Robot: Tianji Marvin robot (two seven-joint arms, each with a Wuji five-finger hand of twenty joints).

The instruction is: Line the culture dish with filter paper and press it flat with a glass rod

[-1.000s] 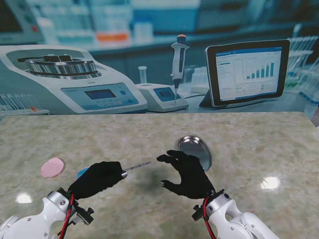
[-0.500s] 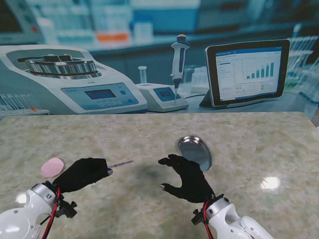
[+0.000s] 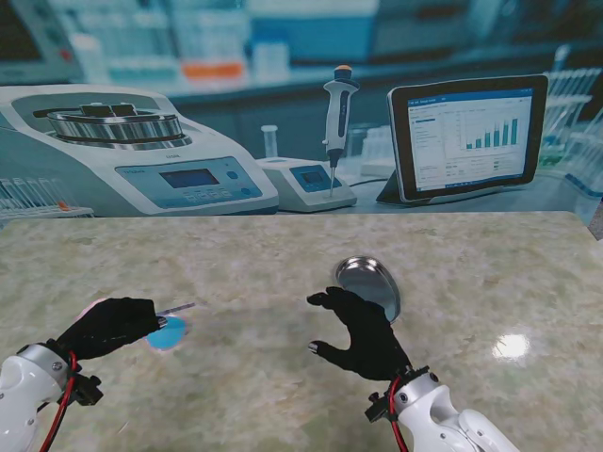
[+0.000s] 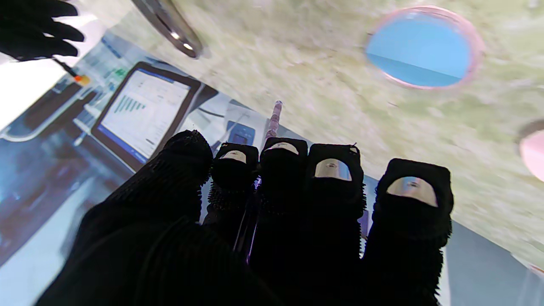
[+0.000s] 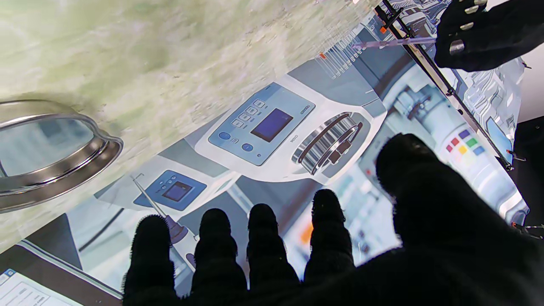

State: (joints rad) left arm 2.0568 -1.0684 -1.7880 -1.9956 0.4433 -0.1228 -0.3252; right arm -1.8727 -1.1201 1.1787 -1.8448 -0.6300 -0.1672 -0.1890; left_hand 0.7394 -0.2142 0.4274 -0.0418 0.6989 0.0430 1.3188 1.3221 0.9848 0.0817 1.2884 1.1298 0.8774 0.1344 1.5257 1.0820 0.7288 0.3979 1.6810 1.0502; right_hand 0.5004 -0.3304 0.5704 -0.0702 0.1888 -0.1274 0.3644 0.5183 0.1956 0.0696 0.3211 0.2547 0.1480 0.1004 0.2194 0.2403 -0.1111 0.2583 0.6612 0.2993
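My left hand [image 3: 113,325] is shut on the thin glass rod [image 3: 179,308], whose tip points right, toward the table's middle. In the left wrist view the rod [image 4: 274,119] sticks out between the closed fingers. A round blue dish with a pink rim [image 3: 170,333] lies on the table just right of that hand, and it shows in the left wrist view [image 4: 420,46] too. A pink disc [image 4: 533,153] is cut off at that view's edge. My right hand [image 3: 363,331] hovers open, fingers spread, just nearer to me than a shiny metal dish [image 3: 369,282].
The marble table's far edge [image 3: 301,215] meets a printed lab backdrop showing a centrifuge, a pipette and a tablet. The right wrist view shows the metal dish [image 5: 51,157], with my left hand [image 5: 488,38] and the rod [image 5: 395,42] far off.
My left hand has carried the rod left and lower, uncovering the blue dish and now hiding most of the pink disc. The right hand has barely shifted.
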